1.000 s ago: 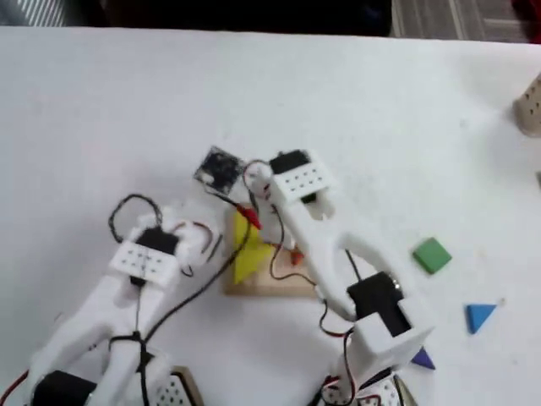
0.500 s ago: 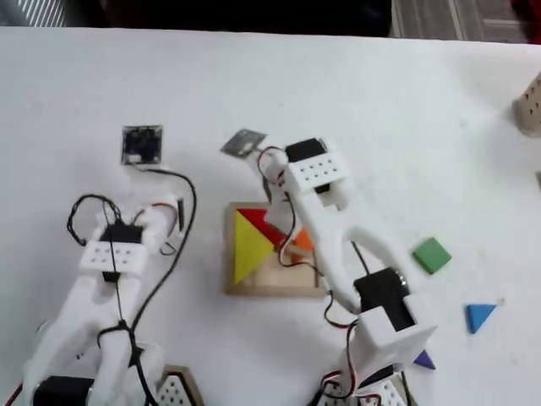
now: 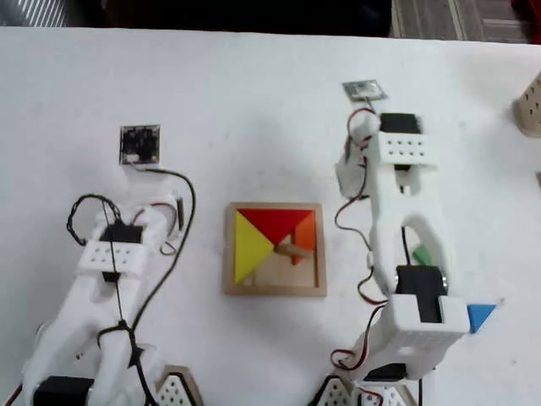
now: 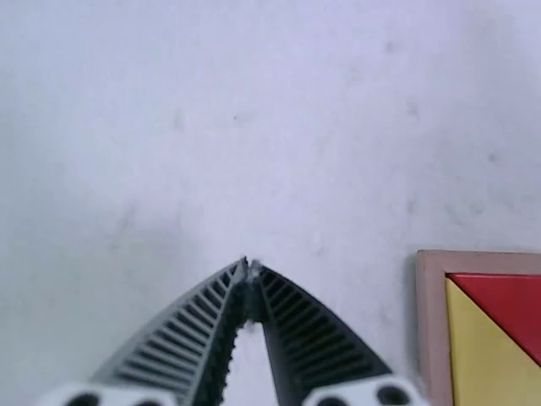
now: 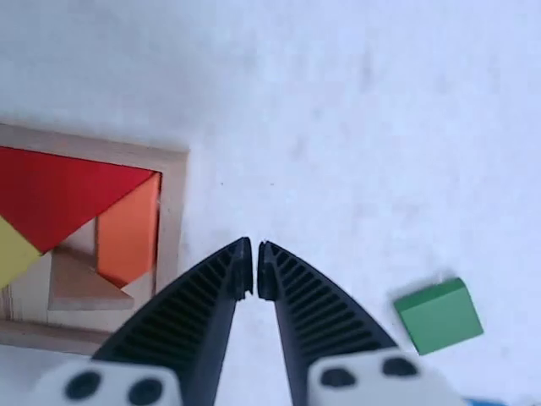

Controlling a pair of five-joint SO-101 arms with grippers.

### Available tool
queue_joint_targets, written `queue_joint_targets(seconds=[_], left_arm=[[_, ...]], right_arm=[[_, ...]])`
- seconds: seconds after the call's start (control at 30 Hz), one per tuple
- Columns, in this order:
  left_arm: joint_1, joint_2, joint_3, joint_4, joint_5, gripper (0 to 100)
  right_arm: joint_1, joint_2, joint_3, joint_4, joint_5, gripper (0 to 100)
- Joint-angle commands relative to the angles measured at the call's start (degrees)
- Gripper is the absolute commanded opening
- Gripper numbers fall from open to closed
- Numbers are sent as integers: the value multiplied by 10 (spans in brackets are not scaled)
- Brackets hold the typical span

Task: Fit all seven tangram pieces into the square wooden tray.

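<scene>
A red piece (image 3: 275, 220), a yellow piece (image 3: 249, 247) and an orange piece (image 3: 306, 239) are laid in the tray (image 3: 275, 291), and the left gripper (image 4: 250, 272) and right gripper (image 5: 254, 258) are pressed together.

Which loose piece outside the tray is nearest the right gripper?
The green square, just beside the right gripper; the blue triangle is another loose piece and lies farther off, beyond it.

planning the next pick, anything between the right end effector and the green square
Just bare table between the right end effector and green square, per the right wrist view.
</scene>
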Motion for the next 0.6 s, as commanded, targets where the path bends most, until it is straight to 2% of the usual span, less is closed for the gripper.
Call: queue_joint_targets(seconds=[0.0,0.2,0.4,0.57], left_arm=[[48,-15,-8,-3,-4,20],[126,-15,-9,14,-106,20],[204,-15,-11,14,-147,20],[318,-15,-11,36,-186,20]], right_arm=[[41,-11,-23,31,-7,18],[102,-73,78,-1,-6,18],[120,-210,308,-129,-7,18],[171,-291,422,-196,-7,18]])
